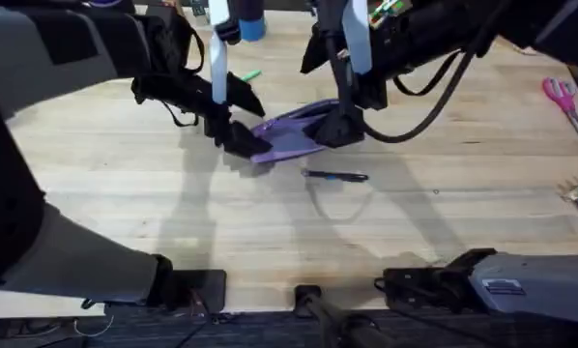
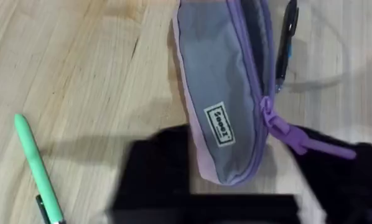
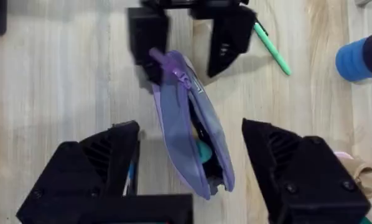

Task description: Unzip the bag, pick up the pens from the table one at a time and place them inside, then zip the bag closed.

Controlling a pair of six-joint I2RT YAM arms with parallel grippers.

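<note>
The lilac bag [image 1: 294,133] stands on its edge on the table [image 1: 154,213], its zipper run open and the pull [image 2: 298,138] at the left arm's end. Something teal [image 3: 203,150] shows inside the opening. My left gripper [image 1: 239,141] is open and straddles that end of the bag [image 2: 220,93]; one finger [image 2: 155,180] touches the fabric. My right gripper [image 3: 191,127] is open wide, high above the other end of the bag [image 3: 186,118]. The dark pen [image 1: 335,175] lies just in front of the bag. The green pen [image 1: 248,74] lies behind it.
Pink-handled scissors [image 1: 564,100] lie at the far right. A blue cylinder [image 1: 252,25] stands at the back, near the green pen. Cables hang from the right arm over the table's right half. The front and left of the tabletop offer free room.
</note>
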